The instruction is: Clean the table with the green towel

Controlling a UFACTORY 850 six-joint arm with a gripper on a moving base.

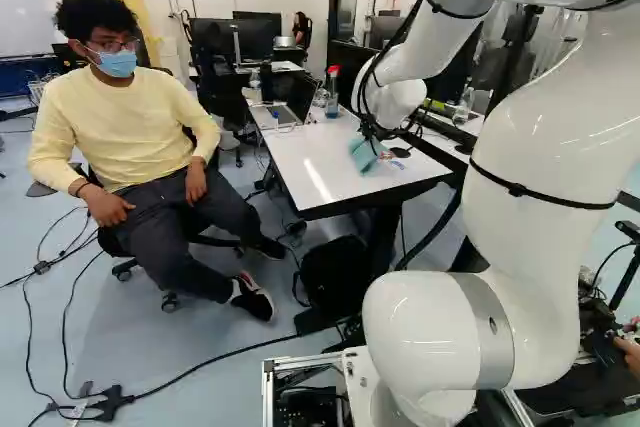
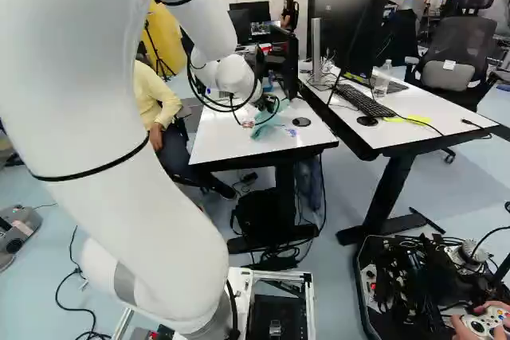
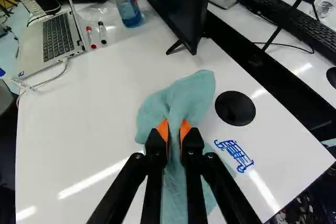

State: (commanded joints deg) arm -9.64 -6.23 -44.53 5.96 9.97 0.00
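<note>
Gripper [image 3: 174,128] nearly closed, its orange pads [image 3: 162,128] pinching a bunched fold of the green towel [image 3: 185,95] from both sides! That mid-cloth pinch leaves the towel fanned out ahead of the fingers and trailing beneath them, which should give a broad wiping face on the white table [image 3: 94,114].

And look what lies just beside the cloth: blue writing [image 3: 234,154], surely the target, so the wipe looks to be the step in hand, with cleaning left to do. Next call, I'd say: sweep the towel across those marks, pressed flat. Right next door sits the black disc [image 3: 235,108], which could snag a fold.

Further out, the monitor [image 3: 176,3], bottle [image 3: 125,1], two markers [image 3: 102,33] and laptop [image 3: 56,36] line the far side, leaving the working side free for strokes.
</note>
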